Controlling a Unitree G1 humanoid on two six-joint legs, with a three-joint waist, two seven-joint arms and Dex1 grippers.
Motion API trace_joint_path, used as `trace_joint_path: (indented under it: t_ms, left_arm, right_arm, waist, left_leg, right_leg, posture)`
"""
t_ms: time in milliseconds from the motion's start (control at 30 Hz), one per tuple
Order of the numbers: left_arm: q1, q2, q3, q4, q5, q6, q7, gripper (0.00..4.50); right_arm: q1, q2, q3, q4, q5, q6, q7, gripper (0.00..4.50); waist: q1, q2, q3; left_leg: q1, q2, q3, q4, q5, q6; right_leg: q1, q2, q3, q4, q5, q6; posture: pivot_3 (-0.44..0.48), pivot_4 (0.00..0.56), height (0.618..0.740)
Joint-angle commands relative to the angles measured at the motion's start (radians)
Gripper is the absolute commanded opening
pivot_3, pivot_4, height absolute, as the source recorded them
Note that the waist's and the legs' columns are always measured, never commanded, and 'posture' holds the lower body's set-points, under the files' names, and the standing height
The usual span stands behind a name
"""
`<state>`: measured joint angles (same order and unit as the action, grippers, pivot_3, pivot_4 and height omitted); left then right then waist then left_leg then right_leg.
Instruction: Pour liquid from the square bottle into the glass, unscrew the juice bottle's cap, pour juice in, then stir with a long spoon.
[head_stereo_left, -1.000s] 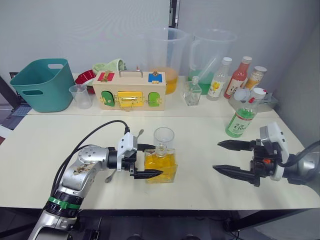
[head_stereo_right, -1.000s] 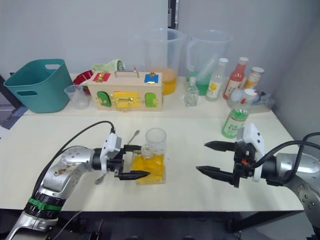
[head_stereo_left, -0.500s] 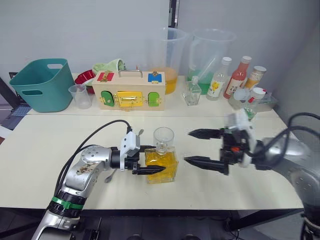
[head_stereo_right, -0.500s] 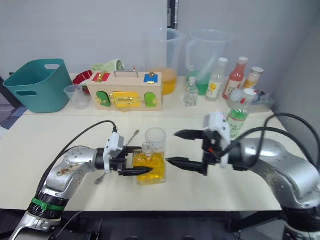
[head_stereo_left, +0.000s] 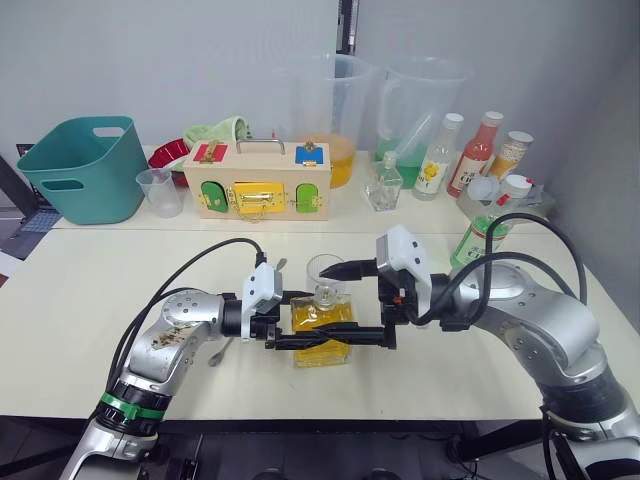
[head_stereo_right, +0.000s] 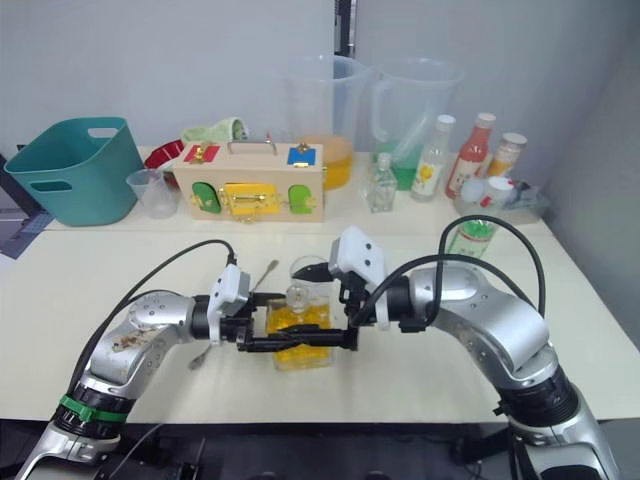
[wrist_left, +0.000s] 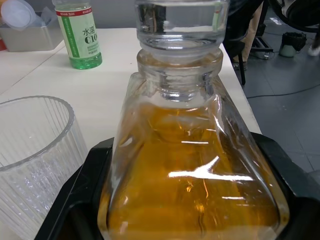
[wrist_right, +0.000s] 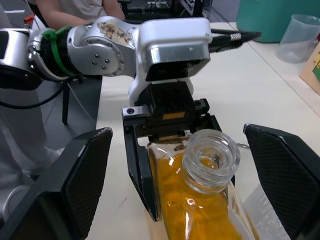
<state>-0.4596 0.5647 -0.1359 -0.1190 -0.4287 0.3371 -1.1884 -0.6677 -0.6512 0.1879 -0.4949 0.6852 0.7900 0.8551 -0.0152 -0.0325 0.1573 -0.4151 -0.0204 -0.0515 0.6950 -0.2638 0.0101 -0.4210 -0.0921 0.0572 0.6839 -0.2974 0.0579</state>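
The square bottle (head_stereo_left: 322, 335) of yellow liquid stands on the table's near middle, its stopper (wrist_right: 210, 156) in place. My left gripper (head_stereo_left: 308, 320) is shut on its body from the left. From the right, my right gripper (head_stereo_left: 328, 305) is open, one finger on each side of the bottle's neck, well apart. The glass (head_stereo_left: 326, 272) stands just behind the bottle. At the right, the juice bottle (head_stereo_left: 468, 245) with its white cap (head_stereo_left: 517, 184) is partly hidden behind my right arm. The long spoon (head_stereo_right: 268, 270) lies behind my left gripper.
Along the back stand a teal basket (head_stereo_left: 85, 165), a plastic cup (head_stereo_left: 160, 190), a wooden box with coloured doors (head_stereo_left: 260, 185), two big jugs (head_stereo_left: 335, 110), a small flask (head_stereo_left: 383, 185), a yellow-label bottle (head_stereo_left: 437, 160), a red bottle (head_stereo_left: 477, 155) and a tray (head_stereo_left: 535, 205).
My right gripper has swept left across the table, and its open fingers now flank the square bottle. My left gripper's fingers have closed in on the bottle's body.
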Motion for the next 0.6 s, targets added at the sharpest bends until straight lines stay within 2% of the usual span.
trace_joint_path:
  t_ms: [33, 267, 367, 400, 600]
  left_arm:
    - [-0.005, 0.007, 0.0, -0.05, 0.002, -0.012, 0.004, 2.8]
    - [-0.005, 0.005, -0.003, -0.051, 0.014, -0.02, 0.01, 2.8]
    - [0.0, 0.005, -0.001, -0.049, 0.02, -0.026, 0.01, 2.8]
    - [0.001, 0.005, 0.0, -0.049, 0.02, -0.026, 0.01, 2.8]
    - [0.006, 0.009, -0.001, -0.047, 0.026, -0.034, 0.01, 2.8]
  right_arm:
    - [-0.027, 0.023, 0.004, 0.002, -0.014, -0.001, -0.008, 4.5]
    - [-0.029, 0.046, 0.005, 0.031, -0.018, 0.032, -0.017, 2.34]
    - [-0.023, 0.049, 0.011, 0.032, -0.028, 0.031, -0.018, 1.26]
    - [-0.022, 0.049, 0.012, 0.031, -0.032, 0.03, -0.017, 1.06]
    - [-0.024, 0.048, 0.006, 0.031, -0.041, 0.026, -0.018, 1.07]
  waist:
    - [0.0, 0.0, 0.0]
    - [0.0, 0.0, 0.0]
    - [0.0, 0.0, 0.0]
    - [0.0, 0.0, 0.0]
    - [0.0, 0.0, 0.0]
  left_leg:
    - [0.0, 0.0, 0.0, 0.0, 0.0, 0.0]
    - [0.0, 0.0, 0.0, 0.0, 0.0, 0.0]
    - [0.0, 0.0, 0.0, 0.0, 0.0, 0.0]
    - [0.0, 0.0, 0.0, 0.0, 0.0, 0.0]
    - [0.0, 0.0, 0.0, 0.0, 0.0, 0.0]
  right_leg:
    - [0.0, 0.0, 0.0, 0.0, 0.0, 0.0]
    - [0.0, 0.0, 0.0, 0.0, 0.0, 0.0]
    - [0.0, 0.0, 0.0, 0.0, 0.0, 0.0]
    - [0.0, 0.0, 0.0, 0.0, 0.0, 0.0]
    - [0.0, 0.0, 0.0, 0.0, 0.0, 0.0]
  posture:
    - [0.0, 0.15, 0.74]
    - [0.0, 0.15, 0.74]
    - [0.0, 0.15, 0.74]
    - [0.0, 0.15, 0.74]
    - [0.0, 0.15, 0.74]
